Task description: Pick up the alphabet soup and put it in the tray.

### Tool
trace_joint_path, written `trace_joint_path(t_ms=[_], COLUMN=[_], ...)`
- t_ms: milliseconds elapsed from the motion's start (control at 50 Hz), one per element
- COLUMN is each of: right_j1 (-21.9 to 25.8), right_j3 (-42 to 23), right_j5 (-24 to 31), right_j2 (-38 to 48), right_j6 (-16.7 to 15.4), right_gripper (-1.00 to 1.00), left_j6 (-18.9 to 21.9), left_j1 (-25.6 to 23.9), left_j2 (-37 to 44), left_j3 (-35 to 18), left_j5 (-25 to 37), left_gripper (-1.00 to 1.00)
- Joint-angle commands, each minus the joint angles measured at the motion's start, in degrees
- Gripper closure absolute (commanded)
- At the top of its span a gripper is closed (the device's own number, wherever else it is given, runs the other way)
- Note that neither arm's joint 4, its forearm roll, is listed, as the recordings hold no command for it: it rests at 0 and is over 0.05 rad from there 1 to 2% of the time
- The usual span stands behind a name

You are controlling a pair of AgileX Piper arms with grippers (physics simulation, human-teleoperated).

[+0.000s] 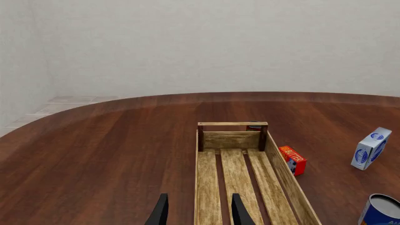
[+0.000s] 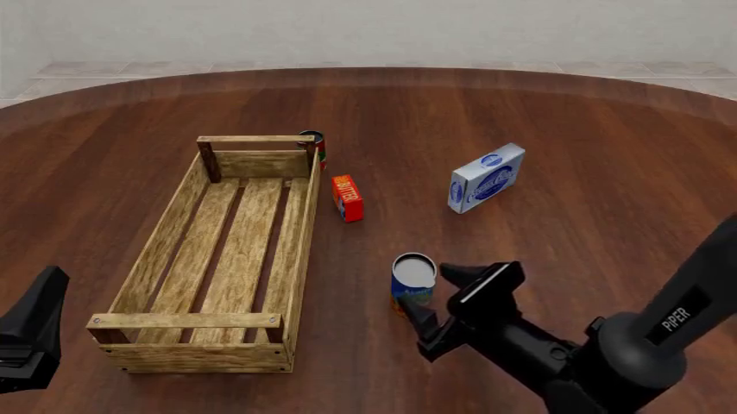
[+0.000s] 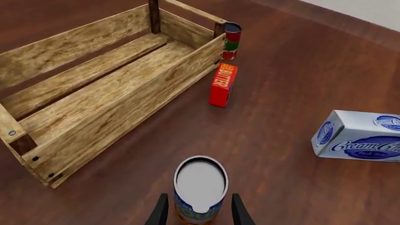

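Wooden table (image 2: 576, 129), right gripper (image 3: 198, 213) (open) straddling alphabet soup (image 3: 199, 187)

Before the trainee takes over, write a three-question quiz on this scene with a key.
1. True or false: the alphabet soup already stands inside the tray.
2. Which thing lies closest to the tray's long side nearest the soup can? A) cream cheese box B) small red box C) alphabet soup
3. Fill in: the right gripper has one finger on each side of the ____.

Key
1. False; it stands upright on the table, outside the tray.
2. B
3. alphabet soup; whether the fingers touch it cannot be told.
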Motion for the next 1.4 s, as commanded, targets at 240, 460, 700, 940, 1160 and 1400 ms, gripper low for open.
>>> trace_joint_path(t_ms=[240,460,700,940,1160,1400], right_j1=[0.1,-0.52,-0.69,-0.16,-0.07,-0.23], right_j3=[-1.15,-1.62,-2.52,-3.64,-4.71,-4.13], right_j5=[0.0,0.0,0.0,0.0,0.0,0.0], right_j2=[1.61,2.34,3.64,5.43,6.53,4.39], right_j6=[-0.01,-0.31,-0.76,-0.85,-0.79,-0.61], right_gripper=[-1.0,-1.0,-1.0,-1.0,-1.0,1.0], left_j6=[0.0,0.0,0.0,0.0,0.0,0.0], left_j1=[0.0,0.0,0.0,0.0,0.0,0.0], left_j2=[0.0,0.0,0.0,0.0,0.0,0.0], left_j3=[0.0,0.0,0.0,0.0,0.0,0.0], left_j5=[0.0,0.0,0.0,0.0,0.0,0.0], left_gripper=[-1.0,-1.0,-1.0,-1.0,-1.0,-1.0])
